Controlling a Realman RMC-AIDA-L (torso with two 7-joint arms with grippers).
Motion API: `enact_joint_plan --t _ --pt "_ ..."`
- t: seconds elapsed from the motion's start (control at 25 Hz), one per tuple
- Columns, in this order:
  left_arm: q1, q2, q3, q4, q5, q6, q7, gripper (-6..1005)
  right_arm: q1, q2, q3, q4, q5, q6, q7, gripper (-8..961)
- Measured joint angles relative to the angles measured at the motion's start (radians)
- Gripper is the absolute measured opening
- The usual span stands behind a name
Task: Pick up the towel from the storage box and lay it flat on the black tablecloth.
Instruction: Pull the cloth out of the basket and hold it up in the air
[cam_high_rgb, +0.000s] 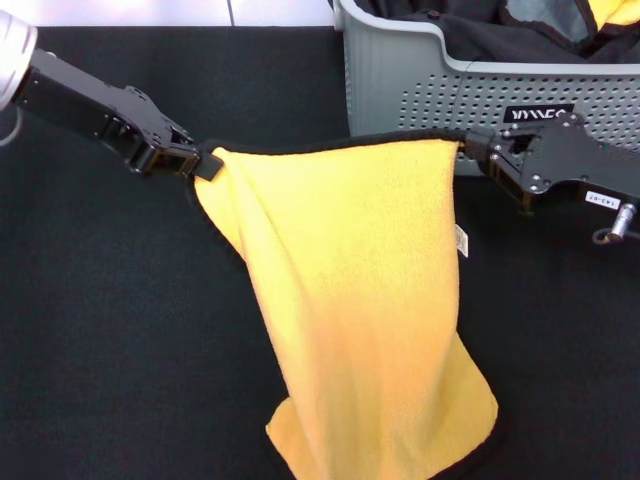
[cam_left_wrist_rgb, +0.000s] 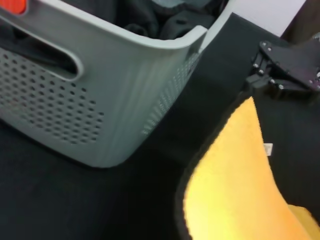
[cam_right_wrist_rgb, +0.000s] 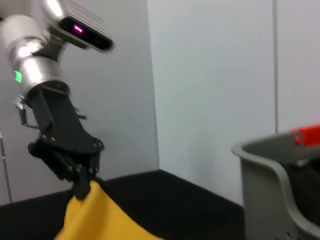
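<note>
The yellow-orange towel (cam_high_rgb: 350, 300) hangs stretched between both grippers above the black tablecloth (cam_high_rgb: 100, 330), its black-trimmed top edge taut and its lower end drooping toward the front. My left gripper (cam_high_rgb: 197, 160) is shut on the towel's left top corner. My right gripper (cam_high_rgb: 476, 152) is shut on the right top corner, just in front of the storage box (cam_high_rgb: 420, 90). A small white tag (cam_high_rgb: 461, 240) dangles on the towel's right edge. The left wrist view shows the towel (cam_left_wrist_rgb: 235, 185), the box (cam_left_wrist_rgb: 115, 100) and the right gripper (cam_left_wrist_rgb: 252, 82). The right wrist view shows the left gripper (cam_right_wrist_rgb: 80, 187) pinching the towel (cam_right_wrist_rgb: 95, 220).
The light grey storage box stands at the back right and holds dark cloth (cam_high_rgb: 520, 30) and a bit of yellow fabric (cam_high_rgb: 615, 12). A pale wall (cam_right_wrist_rgb: 210, 85) rises behind the table. Black cloth stretches wide to the left and front.
</note>
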Motion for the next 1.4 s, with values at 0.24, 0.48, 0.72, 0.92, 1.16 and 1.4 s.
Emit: enact_joint_plan --t 0.24,0.48,0.72,0.92,1.16,1.4 --pt "0.014 -0.011 -0.059 0.011 -0.162 0.122 0.024 25 -0.097 -0.014 0.029 -0.15 0.0 0.125 -0.02 5" --pt "0.092 -0.011 -0.101 0.16 -0.435 0.172 0.033 25 -0.263 -0.005 0.082 -0.413 0.035 0.214 -0.031 5" --pt "0.074 -0.009 -0.101 0.189 -0.486 0.175 0.033 26 -0.337 0.014 0.139 -0.618 0.034 0.213 -0.046 5" --pt "0.095 -0.001 -0.095 0.19 -0.514 0.245 0.021 26 -0.406 0.014 0.136 -0.684 0.029 0.272 0.015 5" --pt "0.251 0.144 0.077 0.195 -0.833 0.263 -0.037 26 -0.536 0.02 0.192 -0.831 0.094 0.448 0.218 5" --pt "0.272 0.126 0.105 0.176 -0.773 0.258 -0.074 26 -0.439 0.013 0.194 -0.725 0.011 0.312 0.303 5"
